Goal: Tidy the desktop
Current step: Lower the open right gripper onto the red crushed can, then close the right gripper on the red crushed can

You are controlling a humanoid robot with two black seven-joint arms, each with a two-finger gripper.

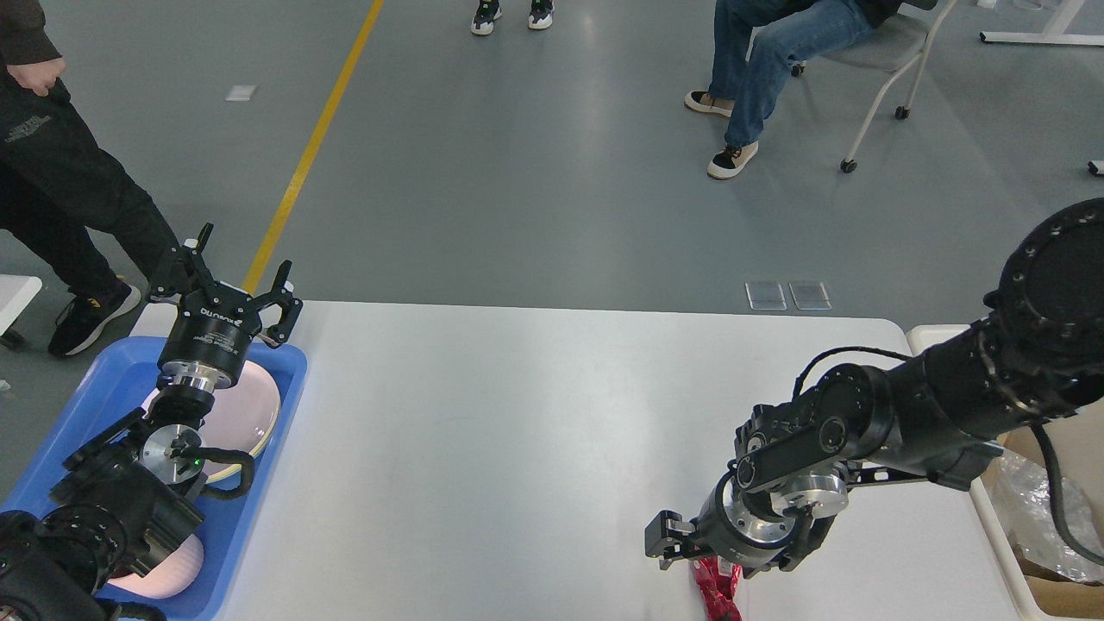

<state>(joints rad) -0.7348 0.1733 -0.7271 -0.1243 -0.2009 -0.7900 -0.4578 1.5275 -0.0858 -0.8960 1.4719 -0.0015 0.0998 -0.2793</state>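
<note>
The desktop (535, 431) is a large white table top filling the lower half of the head view. A crumpled red foil packet (718, 591) lies at its near edge, right of centre, partly cut off by the frame. My right gripper (724, 561) points down right over the packet's top end. One finger (662, 539) stands wide to the left, so it looks open, and the other finger is hidden behind the wrist. My left gripper (237, 280) is open and empty, held up over the far end of the blue tray (237, 535).
The blue tray on the left holds a pale pink plate (259, 410) and another pink dish (168, 573). A cream bin (1000, 552) with clear plastic inside stands off the table's right edge. One person stands at far left and another sits on a chair beyond.
</note>
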